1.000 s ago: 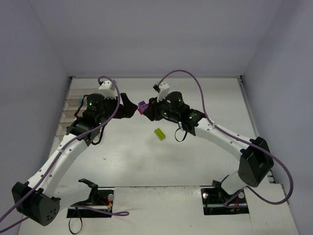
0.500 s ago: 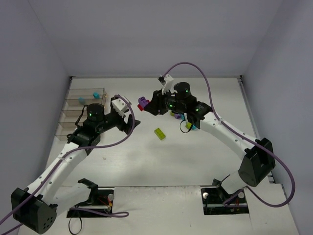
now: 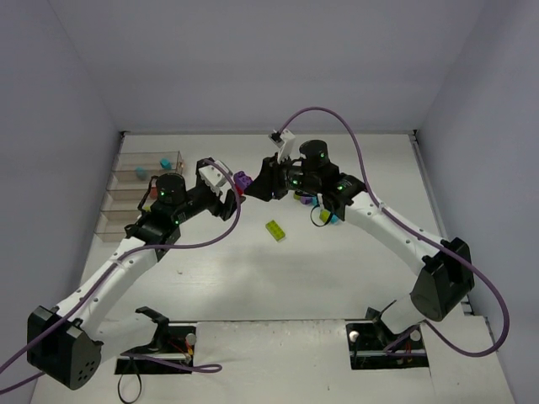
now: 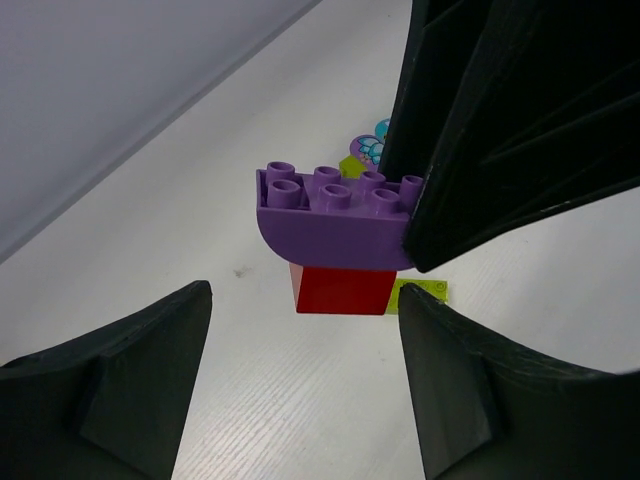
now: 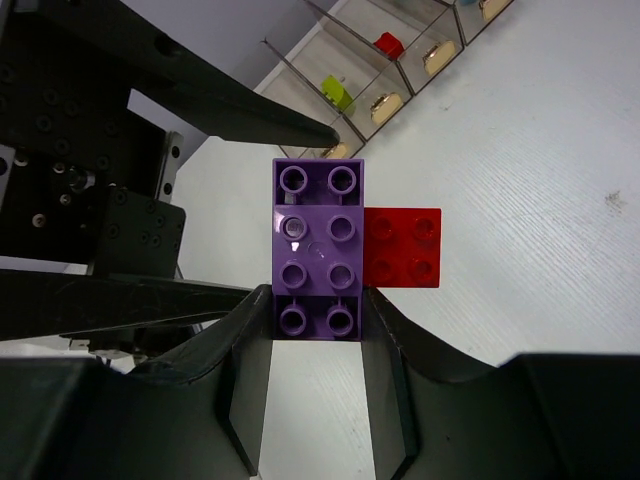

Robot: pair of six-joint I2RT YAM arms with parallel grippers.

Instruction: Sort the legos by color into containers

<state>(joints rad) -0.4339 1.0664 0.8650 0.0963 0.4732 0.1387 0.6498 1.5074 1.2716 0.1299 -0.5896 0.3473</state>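
Observation:
My right gripper (image 5: 315,310) is shut on one end of a purple brick (image 5: 315,235) that has a red brick (image 5: 402,247) stuck to it. It holds the pair above the table at mid-back (image 3: 242,179). My left gripper (image 3: 227,199) is open just left of the pair. In the left wrist view its fingers (image 4: 120,380) stand apart below the purple brick (image 4: 335,215) and red brick (image 4: 340,290). The clear containers (image 3: 135,198) stand at the far left. One holds a cyan brick (image 3: 166,162); in the right wrist view others hold a red brick (image 5: 388,44) and a lime brick (image 5: 338,93).
A lime brick (image 3: 275,229) lies alone on the table in front of the grippers. Purple, lime and cyan bricks (image 3: 324,215) lie partly hidden under my right arm. Walls close in the table at the back and sides.
My left gripper turned and shifted toward the front, then moved slightly right and now sits beside the held pair. My right gripper kept its hold and shifted slightly toward the back.

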